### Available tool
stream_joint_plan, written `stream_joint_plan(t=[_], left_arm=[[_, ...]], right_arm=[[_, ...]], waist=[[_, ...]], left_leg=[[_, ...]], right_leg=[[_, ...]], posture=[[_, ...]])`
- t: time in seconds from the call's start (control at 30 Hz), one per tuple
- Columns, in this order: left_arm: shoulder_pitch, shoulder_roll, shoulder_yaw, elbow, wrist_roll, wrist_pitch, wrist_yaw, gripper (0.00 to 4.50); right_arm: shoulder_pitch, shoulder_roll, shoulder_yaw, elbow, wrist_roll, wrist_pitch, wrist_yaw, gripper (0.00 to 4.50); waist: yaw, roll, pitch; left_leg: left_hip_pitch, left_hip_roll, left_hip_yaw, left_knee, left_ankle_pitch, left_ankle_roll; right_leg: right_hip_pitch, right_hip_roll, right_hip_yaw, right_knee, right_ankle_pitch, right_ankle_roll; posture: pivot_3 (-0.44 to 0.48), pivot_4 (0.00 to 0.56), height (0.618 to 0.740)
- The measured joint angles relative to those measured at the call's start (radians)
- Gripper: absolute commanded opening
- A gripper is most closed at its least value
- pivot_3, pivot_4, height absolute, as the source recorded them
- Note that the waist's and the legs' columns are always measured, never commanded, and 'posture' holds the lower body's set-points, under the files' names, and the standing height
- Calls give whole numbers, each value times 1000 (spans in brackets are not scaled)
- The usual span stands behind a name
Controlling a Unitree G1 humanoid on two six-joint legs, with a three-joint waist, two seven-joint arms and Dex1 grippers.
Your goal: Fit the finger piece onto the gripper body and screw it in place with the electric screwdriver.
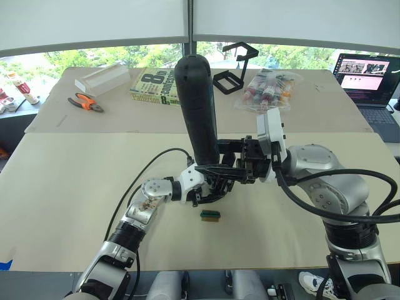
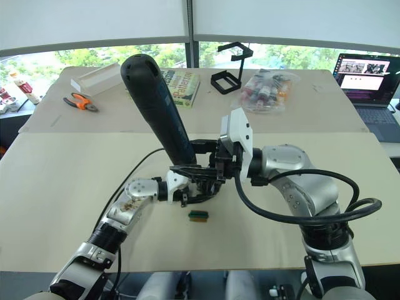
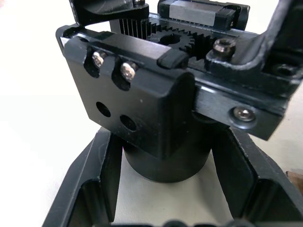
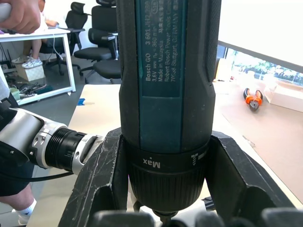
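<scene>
The gripper body [image 3: 156, 109] is sitting in the middle of the table [image 1: 75, 181], clamped by its stubby round base between the two fingers of the left claw [image 1: 209, 190]; its gear teeth, silvery screws and two bare holes are facing up in the left wrist view. The screwdriver [image 1: 197, 106] is standing almost upright right over it, its thick end up and leaning slightly to the far left. The right claw [image 1: 240, 164] is closed around the screwdriver's lower collar, one finger pressing on either side. I cannot tell whether the bit is touching the body, and I cannot pick out the finger piece among the black parts.

A small green-and-brown block [image 1: 210, 215] is lying on the table just near of the two claws. Along the far side, orange pliers [image 1: 85, 102] and a white box [image 1: 102, 79] are lying on the left, a book [image 1: 155, 86] beside them, a black wire stand [image 1: 232, 69] and a bag of small bottles [image 1: 267, 89] in the centre. A laptop [image 1: 365, 78] is standing open at the far right. In the right wrist view, office chairs [image 4: 102, 40] are standing beyond the table, and a person's hand [image 4: 19, 16] is showing in the corner.
</scene>
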Motion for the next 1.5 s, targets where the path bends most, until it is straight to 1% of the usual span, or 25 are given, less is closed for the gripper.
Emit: stream_joint_plan(t=[0.47, 1.5], left_arm=[[0, -1, 0, 0, 0, 0, 0, 2276], [0, 0, 0, 0, 0, 0, -1, 2276]], right_arm=[[-31, -2, -5, -1, 19, 6, -7, 1890], [-1, -11, -4, 0, 6, 3, 3, 1890]], waist=[[0, 0, 0], [0, 0, 0]], left_leg=[[0, 0, 0, 0, 0, 0], [0, 0, 0, 0, 0, 0]], right_leg=[[0, 0, 0, 0, 0, 0], [0, 0, 0, 0, 0, 0]], posture=[[0, 150, 740], [0, 150, 740]])
